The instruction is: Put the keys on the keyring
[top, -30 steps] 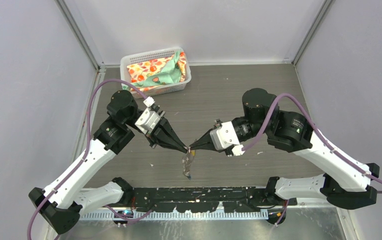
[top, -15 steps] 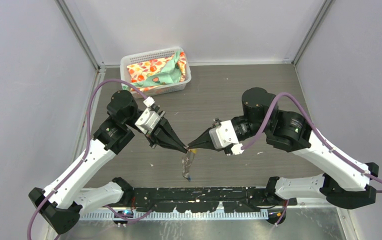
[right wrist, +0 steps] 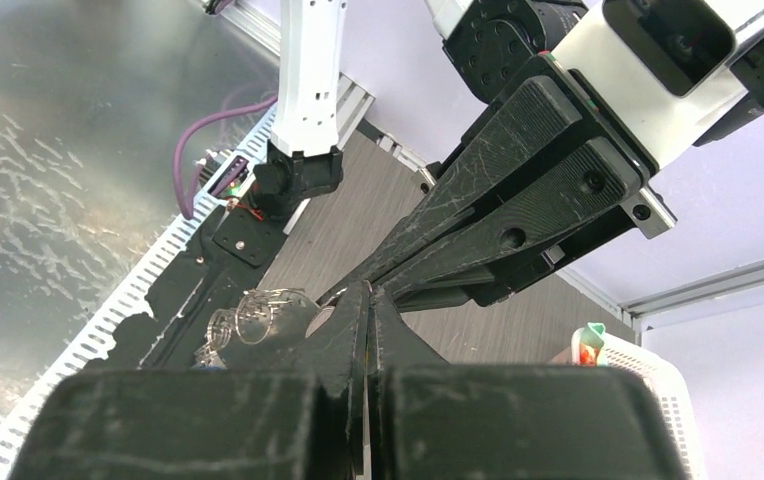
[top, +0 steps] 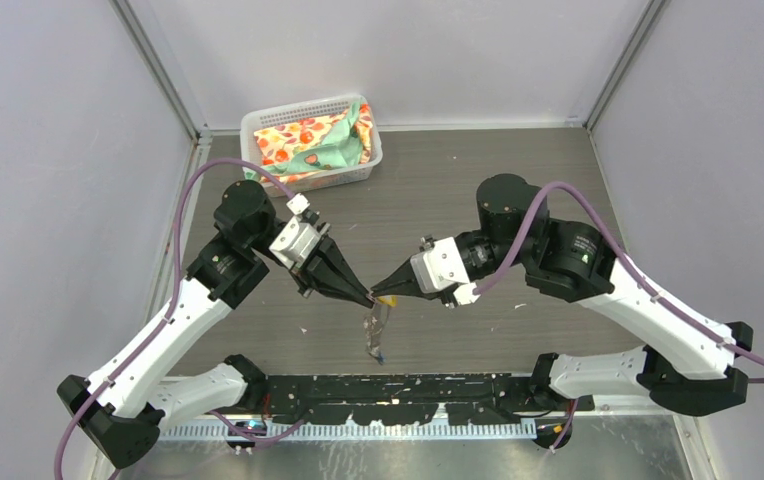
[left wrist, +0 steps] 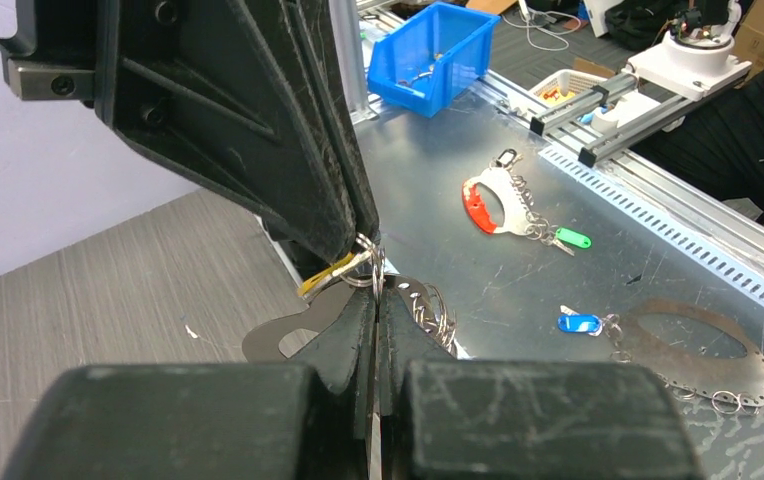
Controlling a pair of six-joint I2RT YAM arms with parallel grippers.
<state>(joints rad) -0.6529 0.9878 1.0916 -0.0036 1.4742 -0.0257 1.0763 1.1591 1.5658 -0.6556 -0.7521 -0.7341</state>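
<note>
Left pincer tight on keyring, right pincer tip-to-tip opposite, tight on yellow-orange key.

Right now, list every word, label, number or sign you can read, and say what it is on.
No readable text in any view.
Blue tag and green tag on the metal bench: too small to tell if marked.
Cloth in the basket: printed pattern only, no words.
</note>
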